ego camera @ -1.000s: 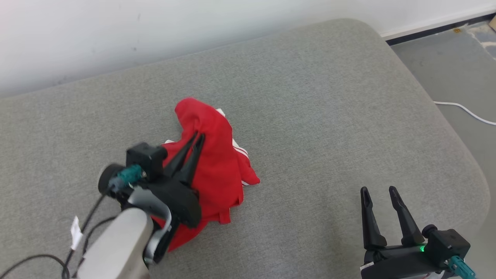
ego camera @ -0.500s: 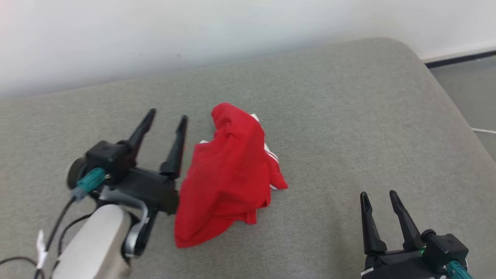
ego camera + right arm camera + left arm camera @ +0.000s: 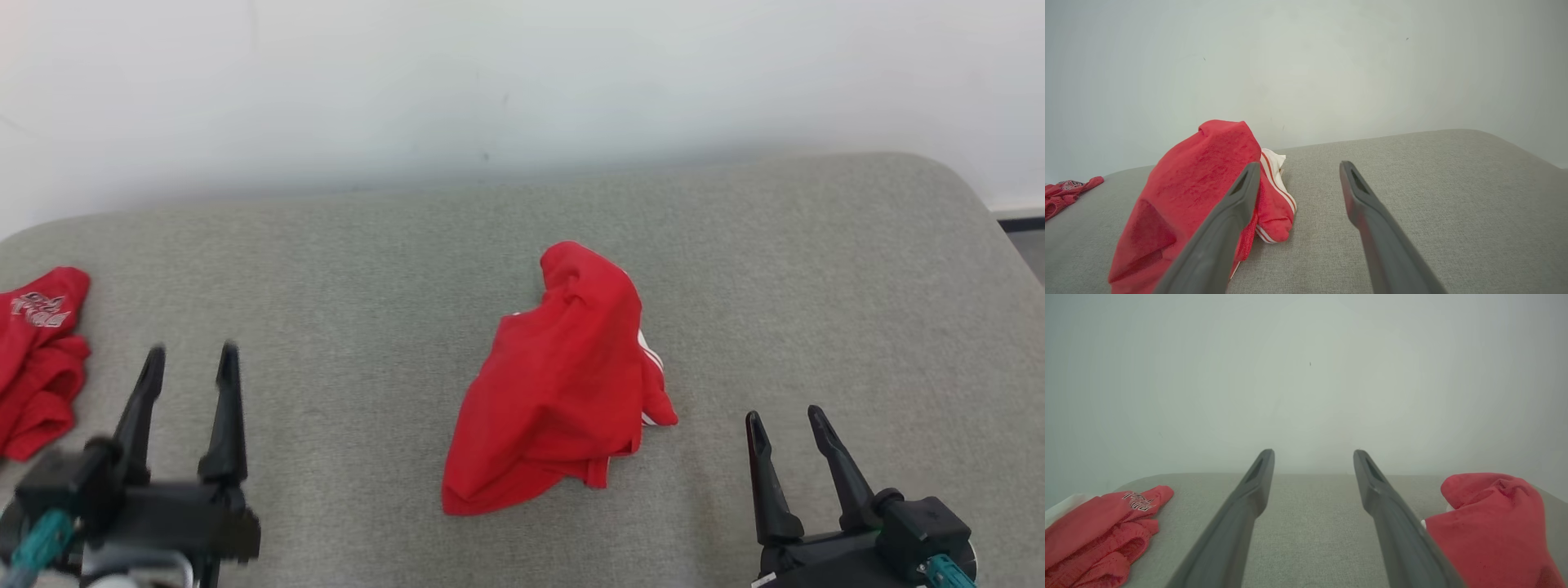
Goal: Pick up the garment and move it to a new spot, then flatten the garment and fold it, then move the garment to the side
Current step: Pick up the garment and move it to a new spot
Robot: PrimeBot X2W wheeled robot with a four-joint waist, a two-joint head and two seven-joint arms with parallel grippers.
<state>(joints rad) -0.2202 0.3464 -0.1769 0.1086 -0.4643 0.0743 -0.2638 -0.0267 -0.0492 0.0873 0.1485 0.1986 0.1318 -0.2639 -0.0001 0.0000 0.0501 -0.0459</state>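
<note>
Lying crumpled, garment (image 3: 563, 392) rests on cushion (image 3: 343, 269).

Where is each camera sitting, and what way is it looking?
Head view: on the head, looking down at the grey cushion and crumpled red garment; left gripper and right gripper show below, jaws open.
Left wrist view: on the left wrist, facing the wall along its fingers; garment on its right.
Right wrist view: on the right wrist, facing the wall too; garment at its left.
Shared: all see the garment.
</note>
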